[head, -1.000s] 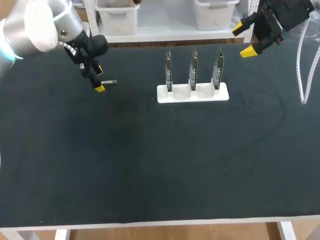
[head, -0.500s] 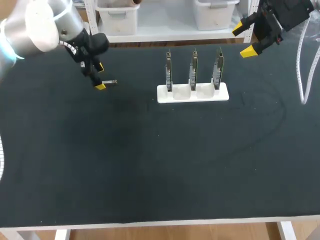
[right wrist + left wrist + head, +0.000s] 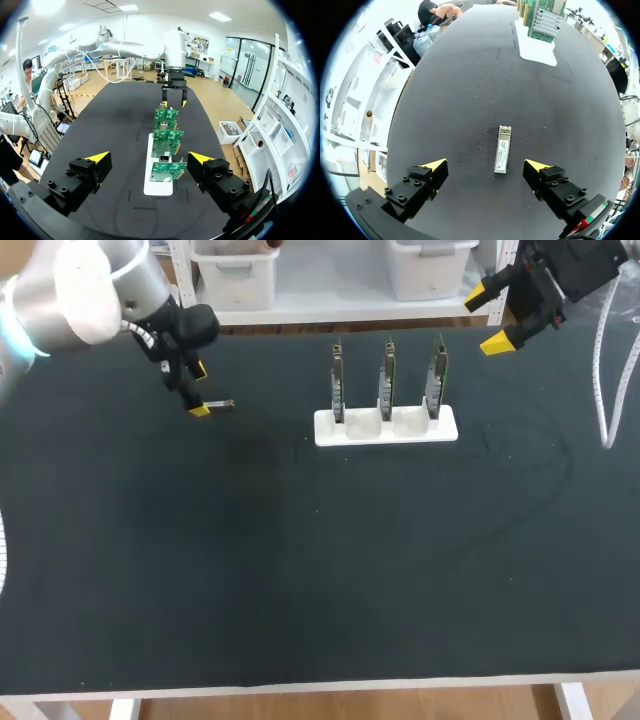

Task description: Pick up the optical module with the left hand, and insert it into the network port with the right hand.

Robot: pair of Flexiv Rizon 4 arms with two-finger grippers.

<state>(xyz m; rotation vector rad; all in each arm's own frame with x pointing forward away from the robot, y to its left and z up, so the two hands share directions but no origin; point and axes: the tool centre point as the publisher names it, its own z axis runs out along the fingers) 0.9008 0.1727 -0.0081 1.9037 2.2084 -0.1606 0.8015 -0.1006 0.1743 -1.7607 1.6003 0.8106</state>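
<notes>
Your left gripper (image 3: 198, 391) hangs over the far left part of the table (image 3: 300, 570), fingers spread wide apart and holding nothing. The module (image 3: 220, 404) lies flat on the dark mat just beside its lower yellow tip, on the side toward the holder (image 3: 385, 427). From your left wrist view, the module (image 3: 502, 149) sits in the gap between the two fingers of the left gripper (image 3: 486, 165), a little nearer one of them. Neither finger touches it. Its long axis runs away from the gripper toward the boards (image 3: 543, 20) at the far end of the mat. Whether the fingertips touch the mat, you cannot tell from these views. The white holder stands near the middle of the table toward the back edge, well apart from the module, with three boards (image 3: 387, 380) upright in a row. Your right gripper (image 3: 490, 318) hangs at the far right corner, above and behind the holder, its fingers also wide apart and empty. In your right wrist view, the right gripper (image 3: 149, 158) looks along the row of boards (image 3: 165, 135), with the holder (image 3: 159, 187) lying between and ahead of its fingers, and the left gripper (image 3: 173, 102) pointing down at the mat beyond the last board.
</notes>
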